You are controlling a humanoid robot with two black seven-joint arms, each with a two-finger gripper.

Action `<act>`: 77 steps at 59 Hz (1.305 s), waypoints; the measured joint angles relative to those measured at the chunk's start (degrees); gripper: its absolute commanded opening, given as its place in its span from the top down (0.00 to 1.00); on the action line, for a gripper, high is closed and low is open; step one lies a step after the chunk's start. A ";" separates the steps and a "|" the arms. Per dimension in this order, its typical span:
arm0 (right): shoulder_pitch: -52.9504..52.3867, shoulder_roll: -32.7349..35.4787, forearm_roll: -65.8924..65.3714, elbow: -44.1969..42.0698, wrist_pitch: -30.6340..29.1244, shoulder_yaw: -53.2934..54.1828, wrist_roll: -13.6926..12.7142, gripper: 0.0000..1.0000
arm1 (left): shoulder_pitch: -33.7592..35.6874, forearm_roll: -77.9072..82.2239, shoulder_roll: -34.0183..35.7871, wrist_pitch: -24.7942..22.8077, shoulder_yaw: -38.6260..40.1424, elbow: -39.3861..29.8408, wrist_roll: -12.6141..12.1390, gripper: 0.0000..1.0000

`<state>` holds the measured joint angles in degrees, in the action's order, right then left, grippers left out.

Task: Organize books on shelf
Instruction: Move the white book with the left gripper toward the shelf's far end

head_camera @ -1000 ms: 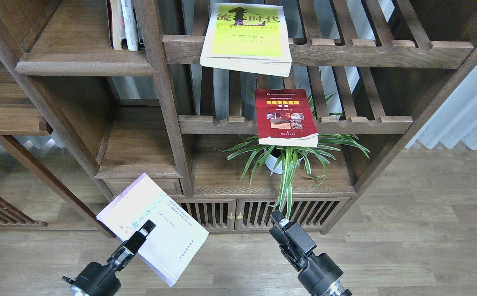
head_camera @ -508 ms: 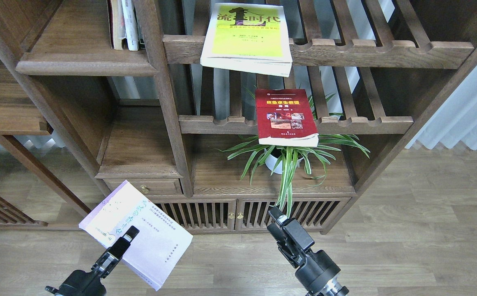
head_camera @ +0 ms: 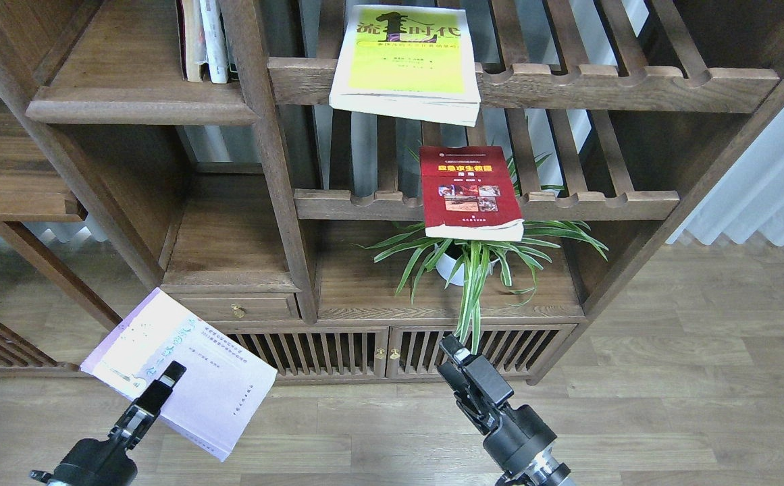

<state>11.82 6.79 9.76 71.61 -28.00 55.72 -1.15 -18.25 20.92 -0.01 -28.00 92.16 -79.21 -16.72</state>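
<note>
My left gripper (head_camera: pixel 170 373) is shut on the near edge of the pale lavender book (head_camera: pixel 192 368), which hangs tilted at the lower left, in front of the cabinet base and above the floor. The yellow-green book (head_camera: pixel 405 61) lies flat on the upper slatted rack, overhanging its front rail. On the slatted rack below lies the dark red book (head_camera: pixel 467 189), also overhanging. The solid board shelf (head_camera: pixel 128 101) is at upper left, with a few upright books (head_camera: pixel 201 40) at its right end. My right gripper (head_camera: pixel 451 347) hovers low in the centre, dark, holding nothing visible.
A spider plant in a white pot (head_camera: pixel 479 260) stands on the lower board under the red book. A thick upright post (head_camera: pixel 277 175) divides the left bays from the racks. A small drawer (head_camera: pixel 236 307) and slatted cabinet doors (head_camera: pixel 392 351) lie below. Wooden floor extends to the right.
My left gripper has carried the lavender book leftward, away from the drawer. The right arm has shifted only a little to the left.
</note>
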 measured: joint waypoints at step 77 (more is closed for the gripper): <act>-3.16 -5.43 -0.02 -4.89 0.00 -0.02 0.01 0.02 | 12.48 -0.18 0.01 0.00 5.84 0.04 -5.82 0.99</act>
<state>8.65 1.35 9.74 66.72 -28.00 55.71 -1.14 -5.77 20.74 0.00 -28.00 98.01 -79.18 -22.54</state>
